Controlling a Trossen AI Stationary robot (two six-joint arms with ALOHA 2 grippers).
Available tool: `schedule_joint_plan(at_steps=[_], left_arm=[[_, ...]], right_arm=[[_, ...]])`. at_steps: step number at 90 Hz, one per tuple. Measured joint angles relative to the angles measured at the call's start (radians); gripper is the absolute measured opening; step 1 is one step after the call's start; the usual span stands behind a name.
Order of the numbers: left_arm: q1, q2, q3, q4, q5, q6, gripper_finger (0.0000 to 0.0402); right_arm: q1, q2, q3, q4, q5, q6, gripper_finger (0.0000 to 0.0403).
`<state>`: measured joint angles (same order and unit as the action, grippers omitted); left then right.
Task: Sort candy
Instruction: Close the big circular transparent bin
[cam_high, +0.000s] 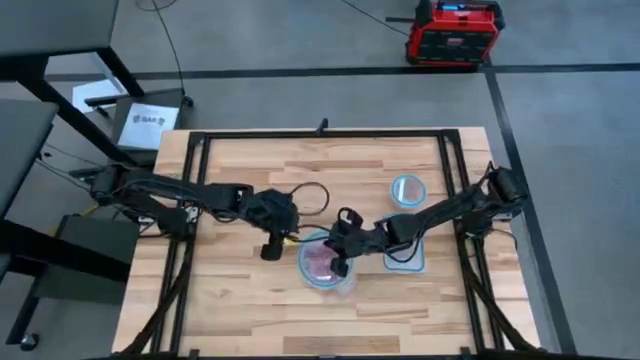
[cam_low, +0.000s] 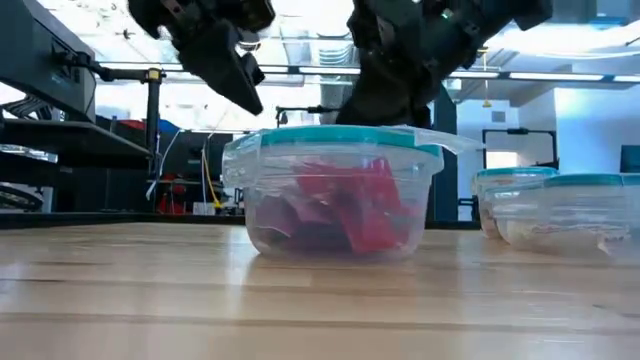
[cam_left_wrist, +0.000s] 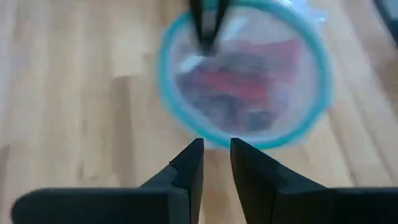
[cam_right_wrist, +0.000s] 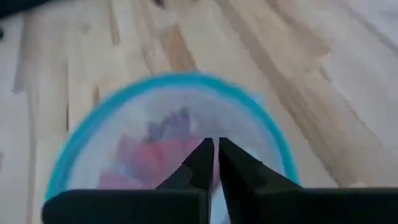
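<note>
A clear round bowl (cam_high: 325, 263) with a teal rim sits on the wooden table (cam_high: 230, 300) a little toward the six o'clock side of its centre in the high view. Inside it lies the candy (cam_low: 345, 215), a heap of red wrapped sweets with some purple ones, reaching nearly up to the bowl's rim in the low view.

The left gripper (cam_high: 272, 247) hangs just outside the bowl's rim, at about ten o'clock from the bowl in the high view. In the left wrist view its two fingers (cam_left_wrist: 189, 168) stand a narrow gap apart with nothing between them, their tips pointing at the near rim of the bowl.

The right gripper (cam_high: 340, 262) is over the bowl, near its three o'clock edge. In the right wrist view its fingers (cam_right_wrist: 200, 163) are almost pressed together, only a thin slit showing between the tips, and they point down over the red and purple candy; whether a sweet is pinched there cannot be told.

A second round bowl (cam_high: 407, 188) stands at about one o'clock from the first, well apart from it. A clear rectangular tub (cam_high: 408, 257) lies at three o'clock, partly under the right arm.
</note>
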<state>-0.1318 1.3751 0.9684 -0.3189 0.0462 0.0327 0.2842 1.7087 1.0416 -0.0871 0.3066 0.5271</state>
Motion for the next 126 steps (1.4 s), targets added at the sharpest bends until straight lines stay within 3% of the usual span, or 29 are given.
schedule_joint_plan(at_steps=[14, 34, 77, 88, 113, 126], left_arm=[[-0.104, 0.032, -0.003, 0.065, -0.002, -0.046, 0.0066], [-0.209, 0.129, -0.005, 0.176, -0.018, -0.117, 0.0066], [-0.322, 0.199, -0.007, 0.183, -0.081, -0.296, 0.0066], [-0.325, 0.248, -0.006, 0.248, -0.105, -0.281, 0.0066], [-0.254, 0.241, -0.007, 0.177, -0.285, -0.246, 0.0066], [-0.197, 0.235, -0.006, 0.186, -0.310, -0.225, 0.0066]], right_arm=[[0.038, -0.027, 0.000, -0.101, -0.044, 0.008, 0.0030], [0.116, -0.036, 0.001, -0.104, 0.037, 0.073, 0.0030], [0.252, -0.035, 0.001, -0.222, 0.153, 0.296, 0.0045], [0.253, -0.035, 0.002, -0.199, 0.211, 0.304, 0.0045], [0.237, -0.018, 0.003, -0.141, 0.217, 0.340, 0.0044], [0.230, 0.035, 0.003, -0.043, 0.189, 0.333, 0.0044]])
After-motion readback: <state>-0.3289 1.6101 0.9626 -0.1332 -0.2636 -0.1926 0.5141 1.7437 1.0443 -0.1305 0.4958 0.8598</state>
